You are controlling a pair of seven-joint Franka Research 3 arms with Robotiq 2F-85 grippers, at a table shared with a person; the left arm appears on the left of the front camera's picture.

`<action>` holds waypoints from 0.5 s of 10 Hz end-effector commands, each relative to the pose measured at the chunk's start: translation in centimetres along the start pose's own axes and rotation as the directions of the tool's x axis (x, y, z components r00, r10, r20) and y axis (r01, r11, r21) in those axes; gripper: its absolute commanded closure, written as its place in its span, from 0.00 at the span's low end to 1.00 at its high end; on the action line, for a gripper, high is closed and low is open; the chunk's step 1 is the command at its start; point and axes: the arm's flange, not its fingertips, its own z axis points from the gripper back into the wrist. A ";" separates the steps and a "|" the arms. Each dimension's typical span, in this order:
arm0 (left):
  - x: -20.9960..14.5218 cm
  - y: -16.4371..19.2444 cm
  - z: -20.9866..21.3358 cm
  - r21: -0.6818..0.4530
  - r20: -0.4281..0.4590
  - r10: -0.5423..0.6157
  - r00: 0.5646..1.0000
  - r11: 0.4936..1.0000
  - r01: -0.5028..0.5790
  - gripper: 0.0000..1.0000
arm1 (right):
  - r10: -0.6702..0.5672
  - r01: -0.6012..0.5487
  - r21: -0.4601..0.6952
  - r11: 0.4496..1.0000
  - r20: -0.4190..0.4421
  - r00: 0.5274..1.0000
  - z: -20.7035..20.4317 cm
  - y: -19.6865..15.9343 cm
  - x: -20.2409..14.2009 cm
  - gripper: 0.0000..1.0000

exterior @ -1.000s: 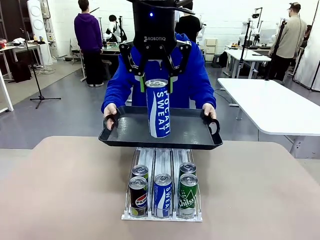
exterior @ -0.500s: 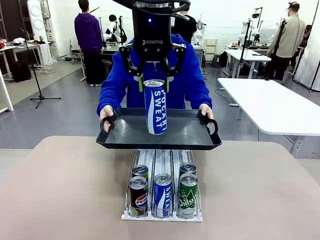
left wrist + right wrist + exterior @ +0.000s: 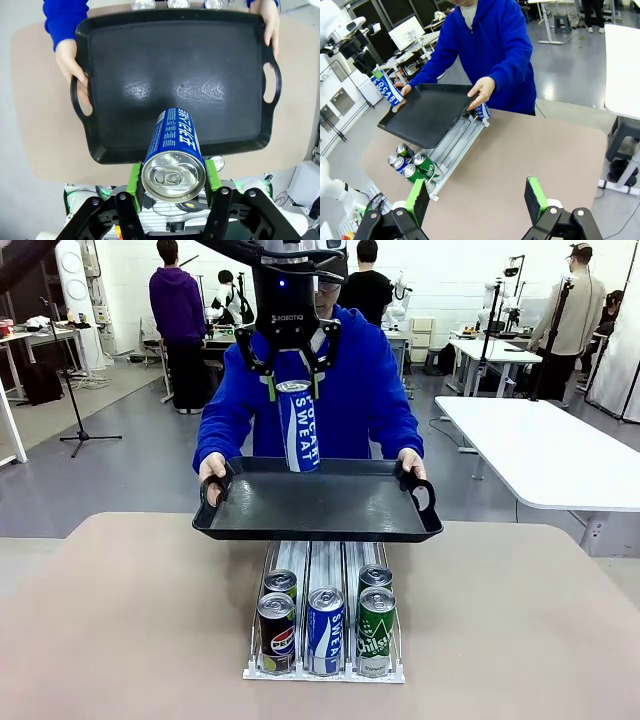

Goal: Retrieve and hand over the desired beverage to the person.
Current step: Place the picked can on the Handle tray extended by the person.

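Observation:
My left gripper [image 3: 293, 390] is shut on a blue Pocari Sweat can [image 3: 298, 427] near its top. The can hangs slightly tilted just above a black tray [image 3: 330, 508]. The person [image 3: 355, 380], in a bright blue hoodie, holds the tray by both handles over the table's far edge. In the left wrist view the can [image 3: 175, 145] points down at the tray [image 3: 175, 60] between my green pads [image 3: 134, 177], and the left gripper [image 3: 173, 176] is shut on it. My right gripper [image 3: 476, 197] stands open over the table, far from the tray [image 3: 427, 112].
A metal can rack [image 3: 324, 672] stands on the table below the tray, with a Pepsi can [image 3: 276, 632], another Pocari can [image 3: 325, 630], a Chilsung can [image 3: 376, 630] and two more behind. A white table [image 3: 540, 455] stands at the right. Other people work in the background.
My left gripper has carried the can away toward the person. The tray has shifted slightly left.

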 end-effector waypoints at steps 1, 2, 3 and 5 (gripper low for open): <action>2.1 0.1 1.6 0.026 0.020 -0.028 0.999 0.999 0.028 0.42 | 0.005 -0.005 0.015 1.000 0.001 1.000 -0.2 0.0 0.0 0.00; 2.6 1.0 1.2 0.043 0.040 -0.040 0.998 0.998 0.039 0.42 | 0.005 -0.005 0.015 1.000 0.001 1.000 -0.2 0.0 0.0 0.00; 2.9 1.8 0.9 0.055 0.058 -0.075 0.996 0.996 0.071 0.42 | 0.005 -0.005 0.015 1.000 0.001 1.000 -0.2 0.0 0.0 0.00; 3.1 3.3 0.2 0.052 0.086 -0.139 0.986 0.989 0.135 0.42 | 0.005 -0.005 0.015 1.000 0.001 1.000 -0.2 0.0 0.0 0.00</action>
